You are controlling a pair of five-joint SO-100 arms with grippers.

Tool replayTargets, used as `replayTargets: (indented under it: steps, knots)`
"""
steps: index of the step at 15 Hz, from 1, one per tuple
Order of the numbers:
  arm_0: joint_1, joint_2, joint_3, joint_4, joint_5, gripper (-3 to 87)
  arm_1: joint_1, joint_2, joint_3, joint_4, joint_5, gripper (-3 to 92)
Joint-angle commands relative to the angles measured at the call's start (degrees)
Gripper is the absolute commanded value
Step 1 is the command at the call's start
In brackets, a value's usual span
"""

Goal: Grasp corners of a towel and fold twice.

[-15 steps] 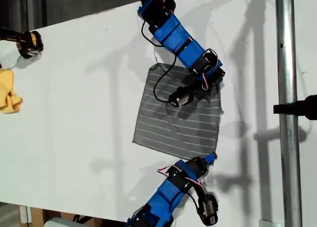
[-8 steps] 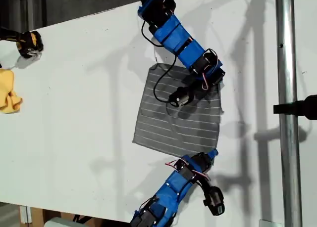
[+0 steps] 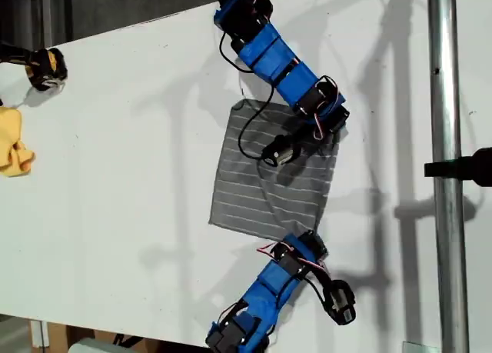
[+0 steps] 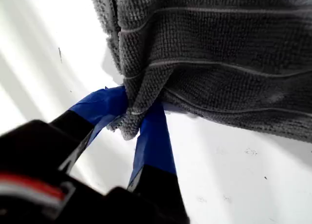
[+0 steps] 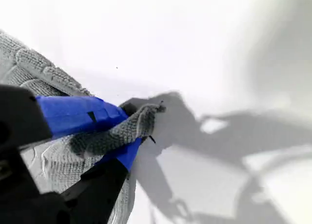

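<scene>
On the white counter (image 3: 115, 176), the towel (image 3: 269, 184) lies spread near the middle of the exterior view, its white stripes running roughly from that view's left to its right. My first gripper (image 4: 134, 119) is closed on the towel corner (image 4: 127, 129) nearest the bottom of the exterior view, with the cloth bunched between its blue tips. My second gripper (image 5: 139, 129) pinches the corner (image 5: 146, 117) on the same side, nearer the top of that view. I match arms to wrist views by whether each camera looks onto the cloth or away from it, so that pairing is probably right but not certain. Both held corners sit on the towel's edge at the exterior view's right, and the free edge lies opposite, so the first fold should carry them across towards that view's left. Compared with a second ago, the first gripper (image 3: 310, 240) has drawn its corner inward, leaving that edge slanted. The second gripper (image 3: 332, 126) has barely moved.
</scene>
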Motion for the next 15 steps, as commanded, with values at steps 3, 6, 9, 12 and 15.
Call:
replayTargets:
  steps: [3, 6, 9, 12, 15]
  knots:
    - [-0.4, 1.7, -7.6, 7.5, -0.4, -1.7, -1.1, 4.4, 0.5, 1.7, 0.0, -0.2]
    - [0.7, 2.2, -19.3, 15.8, 2.1, -1.7, -3.0, 10.6, -0.4, 4.2, 0.4, -0.2]
    - [1.1, 11.2, -20.8, 16.7, 3.6, -1.7, -4.4, 19.2, -4.4, 8.8, -1.4, -0.2]
    - [0.3, 15.5, -19.8, 16.8, 4.7, -1.6, -3.6, 25.8, -4.5, 7.7, -3.3, -0.2]
    - [-3.1, 16.8, -17.1, 17.7, 4.8, -1.6, 0.4, 27.9, 0.3, 8.2, -3.8, -0.2]
